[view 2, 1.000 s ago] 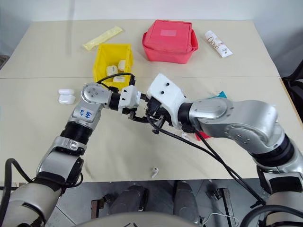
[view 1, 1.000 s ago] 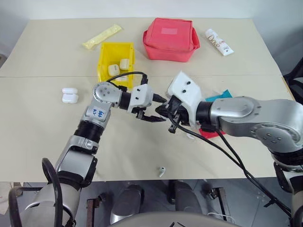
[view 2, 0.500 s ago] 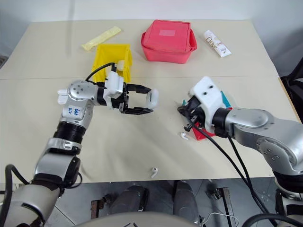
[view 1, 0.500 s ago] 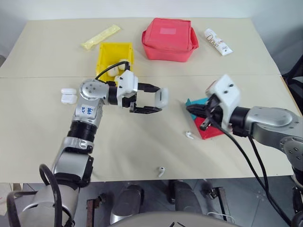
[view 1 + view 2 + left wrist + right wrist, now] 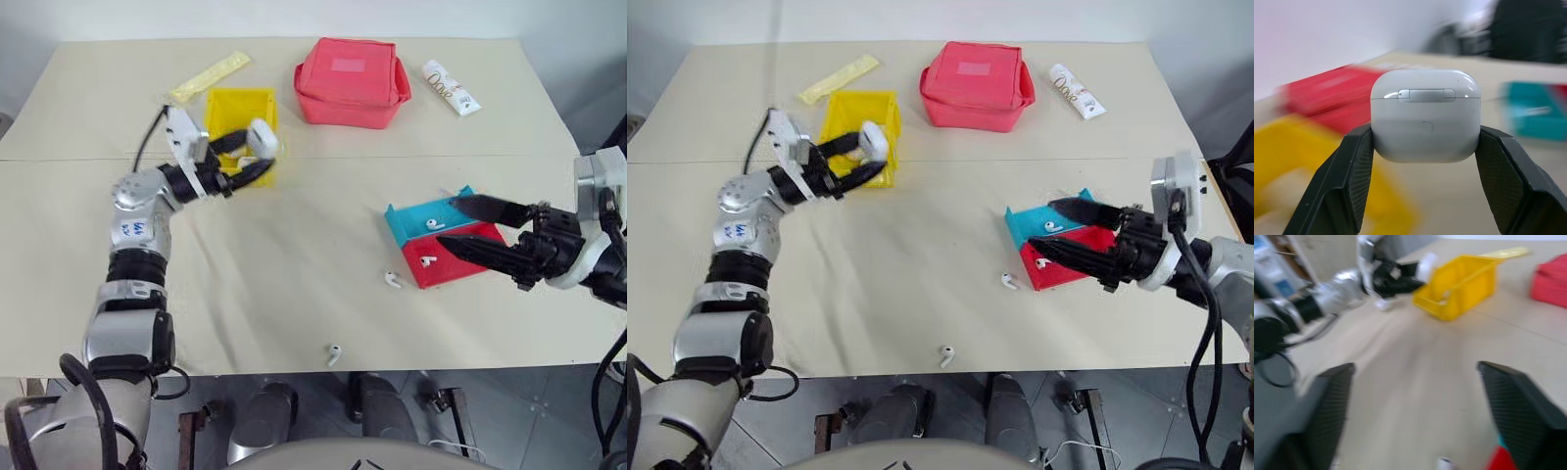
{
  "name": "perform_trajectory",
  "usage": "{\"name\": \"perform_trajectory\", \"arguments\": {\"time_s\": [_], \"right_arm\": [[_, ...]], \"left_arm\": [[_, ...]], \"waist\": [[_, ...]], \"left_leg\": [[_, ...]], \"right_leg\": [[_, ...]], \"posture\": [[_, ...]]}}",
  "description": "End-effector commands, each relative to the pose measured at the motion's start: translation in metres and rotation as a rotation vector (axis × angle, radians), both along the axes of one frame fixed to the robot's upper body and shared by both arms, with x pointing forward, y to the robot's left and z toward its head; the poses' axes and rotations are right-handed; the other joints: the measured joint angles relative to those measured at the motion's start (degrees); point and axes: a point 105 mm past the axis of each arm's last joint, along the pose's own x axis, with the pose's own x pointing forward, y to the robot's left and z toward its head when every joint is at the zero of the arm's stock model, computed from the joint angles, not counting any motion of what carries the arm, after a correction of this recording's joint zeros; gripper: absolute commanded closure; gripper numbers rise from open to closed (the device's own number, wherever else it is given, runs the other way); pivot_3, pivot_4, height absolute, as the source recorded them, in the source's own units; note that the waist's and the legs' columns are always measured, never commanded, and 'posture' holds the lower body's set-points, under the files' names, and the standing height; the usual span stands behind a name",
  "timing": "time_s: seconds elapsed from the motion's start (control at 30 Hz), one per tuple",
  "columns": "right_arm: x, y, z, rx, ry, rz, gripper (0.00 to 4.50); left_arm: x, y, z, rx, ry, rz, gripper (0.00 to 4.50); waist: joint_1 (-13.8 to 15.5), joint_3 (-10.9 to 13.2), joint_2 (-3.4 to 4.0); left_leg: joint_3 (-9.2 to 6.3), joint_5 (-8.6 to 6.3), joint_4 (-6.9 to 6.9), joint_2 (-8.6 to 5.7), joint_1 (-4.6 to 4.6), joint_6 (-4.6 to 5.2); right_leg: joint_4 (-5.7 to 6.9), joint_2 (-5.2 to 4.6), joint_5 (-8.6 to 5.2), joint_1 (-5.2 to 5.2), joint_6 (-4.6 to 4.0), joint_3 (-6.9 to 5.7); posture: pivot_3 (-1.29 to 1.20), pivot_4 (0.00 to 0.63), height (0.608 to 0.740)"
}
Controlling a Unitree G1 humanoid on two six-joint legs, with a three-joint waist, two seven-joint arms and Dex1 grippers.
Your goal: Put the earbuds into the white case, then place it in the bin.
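Nearest, a tiny glossy earbud (image 5: 334, 353) lies alone by the front edge of the beige counter (image 5: 294, 284). Further in, another earbud (image 5: 392, 280) rests just beside the teal-and-red tray (image 5: 407, 217), and two more lie in the tray. The right gripper (image 5: 468, 228) hovers at the tray's right side, its ribbed black jaws spread wide with nothing between them. Across the counter, the left gripper (image 5: 257, 154) has its jaws clamped on the white case (image 5: 1425, 115), a smooth rounded box with its lid shut, held over the bright yellow plastic bin (image 5: 221, 103). Behind sit a soft red fabric pouch (image 5: 351, 80), a pale yellow packet (image 5: 211, 75) and a white tube (image 5: 452, 86).
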Motion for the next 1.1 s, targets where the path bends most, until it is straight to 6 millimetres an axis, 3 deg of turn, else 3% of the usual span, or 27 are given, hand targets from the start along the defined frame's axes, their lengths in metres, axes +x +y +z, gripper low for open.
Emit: {"name": "perform_trajectory", "arguments": {"time_s": [0.03, 0.13, 0.17, 0.3, 0.53, 0.6, 0.7, 0.8, 0.93, 1.1], "right_arm": [[-0.003, 0.006, 0.006, -0.006, -0.054, 0.018, 0.01], [-0.004, 0.009, 0.004, 0.0, -0.054, 0.014, 0.01], [-0.003, 0.009, 0.004, 0.001, -0.055, 0.011, 0.0], [-0.003, 0.009, 0.005, -0.001, -0.057, 0.013, 0.0], [-0.005, 0.006, 0.008, -0.041, -0.048, 0.069, 0.0], [-0.008, 0.002, 0.004, -0.085, -0.027, 0.104, 0.0], [-0.012, -0.009, -0.014, -0.205, 0.031, 0.156, 0.0], [-0.005, -0.034, -0.038, -0.343, 0.04, 0.126, 0.0], [0.001, -0.056, -0.051, -0.346, 0.073, 0.127, 0.0], [0.015, -0.072, -0.052, -0.317, 0.069, 0.117, 0.0]], "left_arm": [[0.017, 0.014, 0.013, 0.005, -0.03, 0.16, 1.74], [0.022, 0.014, 0.012, 0.03, -0.012, 0.18, 1.74], [0.022, 0.011, 0.011, 0.04, -0.008, 0.159, 1.02], [0.016, -0.001, 0.017, 0.049, -0.045, 0.07, 0.02], [-0.022, 0.001, 0.025, 0.053, -0.151, -0.166, 0.02], [-0.036, 0.005, 0.015, 0.092, -0.107, -0.217, 0.02], [-0.075, 0.022, -0.01, 0.175, -0.016, -0.332, 0.02], [-0.101, 0.042, -0.02, 0.166, 0.045, -0.358, 0.02], [-0.113, 0.057, -0.034, 0.193, 0.087, -0.317, 0.02], [-0.119, 0.058, -0.039, 0.148, 0.092, -0.285, 0.02]], "waist": [[0.08, 0.0, 0.0], [0.19, 0.02, -0.06], [0.18, 0.02, -0.06], [0.09, 0.02, -0.06], [-0.33, 0.02, -0.05], [-0.62, 0.02, -0.02], [-1.62, 0.01, 0.02], [-1.61, 0.01, 0.0], [-0.82, 0.03, 0.08], [-0.94, 0.04, 0.21]], "left_leg": [[0.0, 0.0, 0.0, 0.0, -0.02, -0.01], [-0.01, 0.01, 0.05, -0.02, -0.03, -0.01], [-0.01, 0.01, 0.05, -0.02, -0.03, -0.01], [0.0, 0.01, 0.05, -0.02, -0.04, -0.02], [0.01, 0.01, 0.03, 0.02, -0.03, -0.03], [0.03, 0.0, 0.02, 0.04, -0.02, -0.03], [0.05, 0.0, -0.08, 0.08, 0.0, -0.04], [0.04, -0.02, -0.05, 0.12, 0.02, -0.07], [0.01, 0.0, 0.05, 0.0, 0.02, -0.03], [0.05, -0.02, 0.02, 0.04, 0.06, -0.03]], "right_leg": [[0.0, 0.0, 0.0, -0.02, 0.0, 0.0], [0.01, -0.01, 0.01, 0.01, 0.02, -0.01], [0.02, -0.01, 0.01, 0.01, 0.02, -0.01], [0.03, -0.03, 0.01, 0.0, 0.02, -0.01], [0.03, -0.04, 0.01, -0.02, 0.02, 0.0], [0.03, -0.04, 0.0, -0.02, 0.0, 0.0], [0.04, -0.04, -0.03, -0.05, -0.05, 0.03], [0.04, 0.0, -0.05, -0.02, -0.09, 0.0], [0.04, -0.07, -0.03, 0.05, -0.06, 0.01], [0.03, -0.06, -0.03, 0.04, -0.06, 0.04]], "posture": [[0.0, 0.15, 0.74], [0.0, 0.15, 0.74], [0.0, 0.15, 0.74], [0.0, 0.15, 0.74], [0.0, 0.15, 0.74], [0.0, 0.15, 0.74], [0.0, 0.15, 0.74], [0.0, 0.15, 0.74], [0.0, 0.15, 0.74], [0.0, 0.15, 0.74]]}}
